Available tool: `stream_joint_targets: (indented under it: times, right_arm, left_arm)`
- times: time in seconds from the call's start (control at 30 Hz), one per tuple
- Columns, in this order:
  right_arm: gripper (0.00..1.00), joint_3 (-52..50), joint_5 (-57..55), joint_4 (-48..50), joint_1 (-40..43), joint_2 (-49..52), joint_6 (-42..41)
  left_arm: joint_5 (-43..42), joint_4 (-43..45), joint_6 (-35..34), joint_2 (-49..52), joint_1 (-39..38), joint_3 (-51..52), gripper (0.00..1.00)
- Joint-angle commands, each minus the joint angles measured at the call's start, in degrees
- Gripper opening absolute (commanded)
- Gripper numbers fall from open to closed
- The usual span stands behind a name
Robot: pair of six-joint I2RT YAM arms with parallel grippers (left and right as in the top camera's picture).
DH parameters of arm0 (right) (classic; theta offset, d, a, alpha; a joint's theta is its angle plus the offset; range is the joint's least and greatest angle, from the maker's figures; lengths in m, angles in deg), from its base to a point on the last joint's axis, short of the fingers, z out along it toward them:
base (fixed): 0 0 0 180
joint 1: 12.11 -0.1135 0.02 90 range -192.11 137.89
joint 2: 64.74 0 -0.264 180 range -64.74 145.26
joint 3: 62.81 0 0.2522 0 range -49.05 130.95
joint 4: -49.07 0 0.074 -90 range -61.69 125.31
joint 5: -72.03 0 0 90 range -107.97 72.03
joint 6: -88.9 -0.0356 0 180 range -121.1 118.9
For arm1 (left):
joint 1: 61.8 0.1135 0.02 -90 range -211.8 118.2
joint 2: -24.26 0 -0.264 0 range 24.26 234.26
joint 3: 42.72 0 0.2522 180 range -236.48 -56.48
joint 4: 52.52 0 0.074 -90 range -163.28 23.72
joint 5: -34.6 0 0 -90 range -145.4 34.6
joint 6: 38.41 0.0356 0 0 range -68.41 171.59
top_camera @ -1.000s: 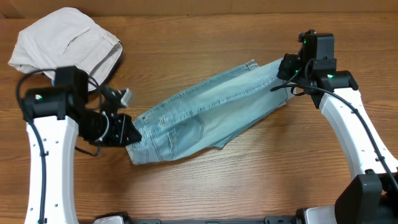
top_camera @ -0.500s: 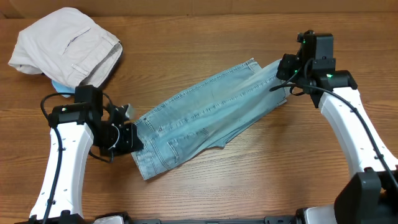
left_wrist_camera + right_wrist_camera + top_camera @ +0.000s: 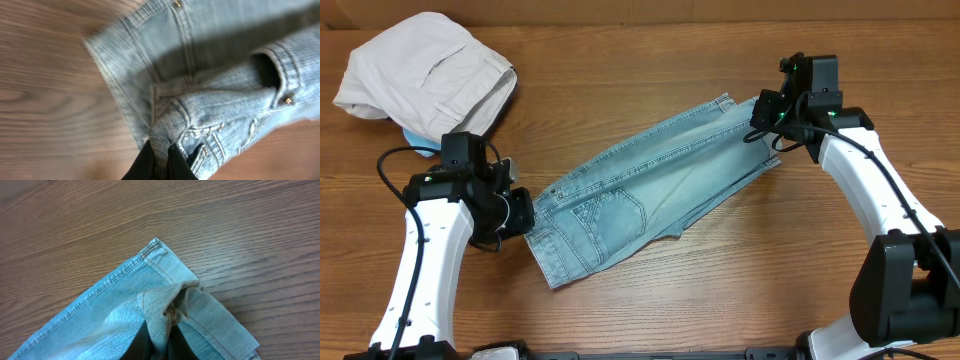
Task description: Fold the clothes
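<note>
The light blue faded jeans [image 3: 650, 185] lie stretched diagonally across the table, waistband at lower left, leg hems at upper right. My left gripper [image 3: 520, 212] is shut on the waistband end; the left wrist view shows its black fingers [image 3: 160, 162] pinching a bunched fold of denim [image 3: 210, 105] by a belt loop and rivet. My right gripper [image 3: 763, 118] is shut on the leg hems; the right wrist view shows its fingers [image 3: 157, 345] clamped on a folded hem [image 3: 165, 297], which is lifted a little off the wood.
Beige khaki trousers [image 3: 425, 72] lie crumpled at the back left corner, with a bit of light blue cloth [image 3: 415, 140] peeking from under them. A cardboard wall runs along the table's far edge.
My left gripper has lowered the waistband end. My right gripper has shifted slightly left with the hems.
</note>
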Motion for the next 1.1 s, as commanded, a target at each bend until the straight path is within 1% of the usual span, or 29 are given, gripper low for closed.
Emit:
stream_joint_targets:
  times: [0.0, 0.13, 0.2, 0.3, 0.4, 0.47, 0.53, 0.63, 0.7, 0.77, 0.83, 0.93, 1.0, 1.07]
  right_arm:
    - [0.04, 1.77, -1.81, -0.61, 1.66, -4.81, 0.42]
    - [0.04, 2.01, -1.86, -6.05, 3.39, -11.13, -2.03]
    - [0.04, 2.01, -1.81, -10.03, 4.20, -13.90, -3.56]
    - [0.04, 2.01, -2.01, -15.76, 5.01, -16.24, -3.72]
    - [0.04, 1.99, -2.40, -22.10, 5.81, -16.59, -4.24]
    - [0.04, 1.99, -5.11, -26.47, 6.10, -16.44, -6.88]
    - [0.04, 1.99, -7.30, -28.06, 6.08, -16.44, -7.61]
    - [0.04, 1.99, -6.97, -26.49, 6.08, -16.44, -7.54]
    - [0.04, 1.99, -6.69, -24.04, 5.97, -16.44, -7.54]
    - [0.04, 1.81, -4.00, -20.59, 5.55, -16.35, -7.54]
    - [0.04, 1.42, 0.02, -16.55, 4.72, -15.72, -7.10]
    - [0.04, 1.33, 1.25, -12.90, 2.99, -13.25, -7.17]
    - [0.04, 1.31, 1.22, -11.17, 1.66, -10.58, -7.23]
    - [0.04, 1.29, 0.96, -9.70, 0.68, -7.89, -7.39]
  left_arm:
    - [-8.96, -3.13, 5.07, -2.86, -0.55, -1.73, 0.04]
    - [-14.03, -7.78, 8.31, -8.90, -2.75, -5.73, 0.04]
    - [-14.64, -9.05, 8.22, -12.74, -5.11, -6.54, 0.04]
    - [-12.98, -11.85, 5.92, -16.68, -8.79, -6.43, 0.04]
    - [-10.69, -16.13, 1.16, -18.67, -11.93, -5.27, 0.04]
    - [-10.69, -17.94, -1.07, -19.61, -13.49, -3.30, 0.04]
    - [-10.08, -18.12, -1.84, -20.22, -14.60, -1.27, 0.04]
    - [-7.54, -17.33, -4.20, -20.20, -15.10, 1.05, 0.04]
    - [-6.43, -15.91, -6.49, -20.20, -15.10, 2.34, 0.05]
    - [-4.61, -14.29, -9.57, -20.15, -15.10, 3.10, 0.06]
    - [-0.39, -12.44, -14.29, -19.96, -15.10, 3.80, 0.09]
    - [7.15, -10.49, -20.37, -19.23, -15.10, 4.59, 0.12]
    - [12.50, -9.27, -23.17, -18.53, -15.10, 5.49, 0.14]
    - [16.13, -7.32, -24.24, -17.73, -15.10, 6.49, 0.15]
